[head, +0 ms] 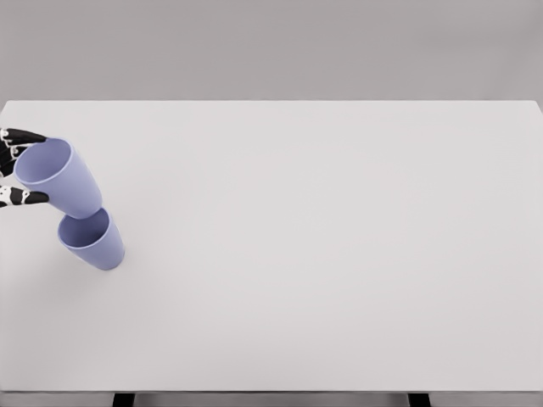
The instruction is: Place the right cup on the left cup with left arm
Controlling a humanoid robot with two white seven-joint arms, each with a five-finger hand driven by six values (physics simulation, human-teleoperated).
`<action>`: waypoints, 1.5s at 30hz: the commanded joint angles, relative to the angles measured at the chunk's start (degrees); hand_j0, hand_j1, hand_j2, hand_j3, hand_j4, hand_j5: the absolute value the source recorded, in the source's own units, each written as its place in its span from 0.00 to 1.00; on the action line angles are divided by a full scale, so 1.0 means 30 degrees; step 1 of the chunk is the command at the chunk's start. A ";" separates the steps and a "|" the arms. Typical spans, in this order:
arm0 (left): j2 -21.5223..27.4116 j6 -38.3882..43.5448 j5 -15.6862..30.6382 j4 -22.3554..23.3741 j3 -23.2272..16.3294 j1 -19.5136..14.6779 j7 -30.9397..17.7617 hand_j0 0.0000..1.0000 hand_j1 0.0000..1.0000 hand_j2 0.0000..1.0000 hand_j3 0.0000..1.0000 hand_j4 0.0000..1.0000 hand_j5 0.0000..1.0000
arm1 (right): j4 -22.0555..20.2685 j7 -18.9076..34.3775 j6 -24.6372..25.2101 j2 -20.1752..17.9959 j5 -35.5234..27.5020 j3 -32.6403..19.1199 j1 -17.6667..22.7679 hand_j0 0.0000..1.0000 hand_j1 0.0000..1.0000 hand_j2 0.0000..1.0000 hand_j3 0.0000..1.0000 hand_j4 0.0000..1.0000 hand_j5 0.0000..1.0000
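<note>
At the table's (pixel 339 254) far left, our left hand (pixel 17 170) grips the upper cup (pixel 55 178) tilted just above the lower cup (pixel 92 241); we judge an off-centre release could topple both.

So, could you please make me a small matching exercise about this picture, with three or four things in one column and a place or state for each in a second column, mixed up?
Column one:
1. upper lilac plastic cup
2. lower lilac plastic cup
3. black-fingered left hand
4. white rectangular table

Column two:
A. standing alone on the table, near its left side
B. carries everything, mostly bare
C. held in the fingers, just above the other cup
D. at the picture's left edge, closed around a cup

Pairs: 1-C, 2-A, 3-D, 4-B
</note>
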 commanded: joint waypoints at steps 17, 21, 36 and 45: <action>0.0076 -0.0250 0.0204 0.0001 0.0723 0.1025 -0.0402 0.63 0.63 0.63 0.63 0.63 0.63 | 0.0002 0.0002 0.0001 -0.0002 -0.0002 -0.0001 0.0000 1.00 1.00 1.00 1.00 1.00 1.00; 0.0076 -0.0250 0.0233 -0.0028 0.0899 0.1025 -0.0577 0.63 0.63 0.63 0.63 0.63 0.63 | 0.0002 0.0002 0.0001 -0.0002 -0.0002 -0.0001 0.0000 1.00 1.00 1.00 1.00 1.00 1.00; 0.0135 -0.0250 0.0409 -0.0028 0.1719 0.1963 -0.1252 0.63 0.63 0.63 0.63 0.63 0.63 | 0.0002 -0.0027 0.0001 -0.0002 -0.0002 -0.0001 0.0000 1.00 1.00 1.00 1.00 1.00 1.00; 0.0105 -0.0250 0.0409 -0.0028 0.1690 0.2256 -0.1281 0.63 0.63 0.63 0.63 0.63 0.63 | 0.0002 0.0002 0.0001 -0.0002 -0.0002 -0.0001 0.0000 1.00 1.00 1.00 1.00 1.00 1.00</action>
